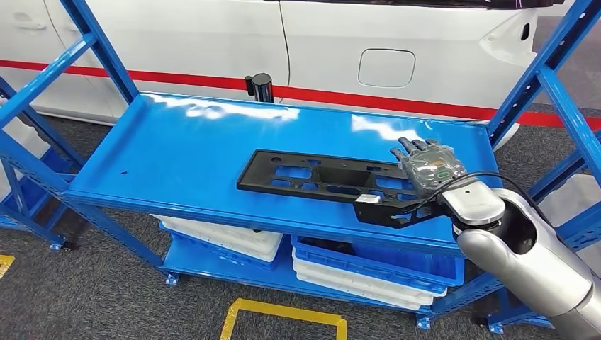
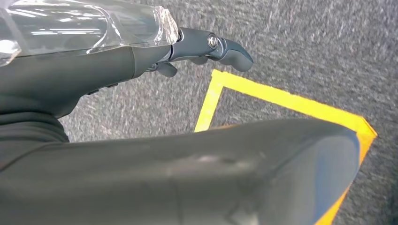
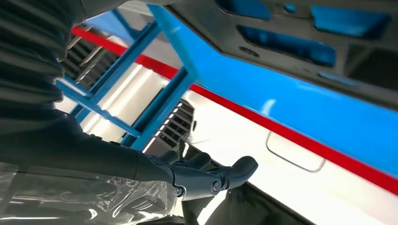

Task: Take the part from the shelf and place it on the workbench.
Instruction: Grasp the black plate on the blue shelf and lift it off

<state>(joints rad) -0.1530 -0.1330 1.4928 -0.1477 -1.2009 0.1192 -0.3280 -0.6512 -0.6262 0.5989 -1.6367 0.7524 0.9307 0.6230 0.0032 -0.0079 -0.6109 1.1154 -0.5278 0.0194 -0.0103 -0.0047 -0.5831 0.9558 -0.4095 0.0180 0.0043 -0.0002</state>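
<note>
- Blue steel shelf (image 1: 177, 156) fills the centre of the head view, its top deck glossy and reflective; behind it, across the upper part of the frame, runs a white car body (image 1: 319, 42) with a red stripe.
- Below the deck, at lower centre, we see stacked white and blue trays (image 1: 368, 273) on the lower level, and a yellow floor marking (image 1: 283, 312) at the bottom edge.
- Black and flat, the part (image 1: 319, 177) lies right of centre on the top deck, a long plate with cut-outs; its right end lies behind the front edge of the deck.
- Our right hand (image 1: 424, 166) reaches in from the lower right and lies over that right end, fingers stretched along the top; whether it truly pinches the part we cannot tell from these frames.
- Our left hand (image 2: 206, 49) hangs over grey carpet, its fingers curled in and holding nothing.
- To do this step well, we judge the thumb should close on the right end before lifting, and the lift should keep the long plate level so the far end does not drag across the deck.
</note>
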